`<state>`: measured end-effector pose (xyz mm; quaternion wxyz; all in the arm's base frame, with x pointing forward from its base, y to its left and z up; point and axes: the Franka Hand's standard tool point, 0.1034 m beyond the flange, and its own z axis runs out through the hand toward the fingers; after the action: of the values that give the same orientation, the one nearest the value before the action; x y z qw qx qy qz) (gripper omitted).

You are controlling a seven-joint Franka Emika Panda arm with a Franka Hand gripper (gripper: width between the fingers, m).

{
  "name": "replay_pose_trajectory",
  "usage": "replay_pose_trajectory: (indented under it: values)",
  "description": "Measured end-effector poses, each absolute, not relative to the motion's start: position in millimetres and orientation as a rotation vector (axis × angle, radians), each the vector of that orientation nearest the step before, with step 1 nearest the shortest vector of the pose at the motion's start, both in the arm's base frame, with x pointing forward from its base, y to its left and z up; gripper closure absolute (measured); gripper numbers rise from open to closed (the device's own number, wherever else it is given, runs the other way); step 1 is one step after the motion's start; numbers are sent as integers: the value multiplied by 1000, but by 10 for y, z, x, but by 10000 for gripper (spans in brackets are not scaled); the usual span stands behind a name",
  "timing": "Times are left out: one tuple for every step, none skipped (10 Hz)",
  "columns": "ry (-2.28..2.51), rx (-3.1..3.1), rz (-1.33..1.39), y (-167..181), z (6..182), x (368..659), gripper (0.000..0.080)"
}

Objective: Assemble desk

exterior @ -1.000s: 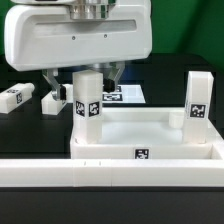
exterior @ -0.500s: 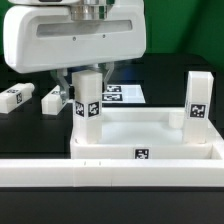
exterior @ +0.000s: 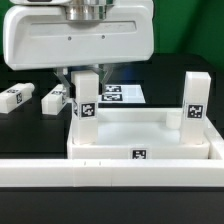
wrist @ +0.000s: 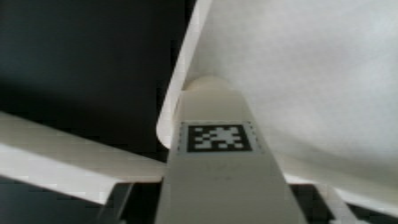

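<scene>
Fingers (exterior: 105, 72) reach down from the arm's broad white housing (exterior: 75, 35) and stand on either side of the upright leg (exterior: 88, 108), near its top. In the wrist view the same dark fingers (wrist: 134, 200) sit close against both flanks of that leg (wrist: 219, 160), whose square tag faces the camera. They press on it and hold it between them. This leg stands at the near corner of the white tray-like tabletop (exterior: 150, 128) on the exterior view's left. The tabletop lies flat on the dark table (exterior: 30, 125), and the wrist view shows it as a pale surface (wrist: 311, 90) behind the leg. A second leg (exterior: 197, 100) stands upright at the tabletop's corner on the exterior view's right, its tag turned to the camera. Two loose legs (exterior: 12, 97) lie on the table well off to the exterior view's left, one (exterior: 55, 98) nearer the tabletop than the other. Behind the tabletop, the marker board (exterior: 122, 93) lies flat and is partly hidden by the upright leg. A long white low wall (exterior: 110, 172) runs across the front of the exterior view, just before the tabletop's near edge, which bears a small tag.
</scene>
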<state>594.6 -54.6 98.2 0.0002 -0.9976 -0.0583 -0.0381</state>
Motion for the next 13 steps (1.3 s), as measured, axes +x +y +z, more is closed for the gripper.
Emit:
replay_pose_trajectory:
  values:
    - [37,-3128,-120,-539,983,5939,509]
    - [243,-3112,-114,-533,981,5928,509]
    - [440,-3087,-110,-528,979,5925,509]
    - [599,-3059,-106,-524,972,5922,509]
    - [741,-3025,-105,-521,968,5923,509]
    - [907,-2976,-102,-520,968,5925,509]
    - [1102,-2898,-98,-519,969,5926,509]
    - [1230,-2839,-94,-521,969,5927,509]
    - [1236,-2834,-94,-518,969,5928,509]
    - [1155,-2869,-96,-517,972,5929,401]
    - [1030,-2918,-101,-521,980,5932,234]
    - [975,-2939,-104,-510,980,5934,234]
    - [777,-3005,-117,-521,981,5939,168]
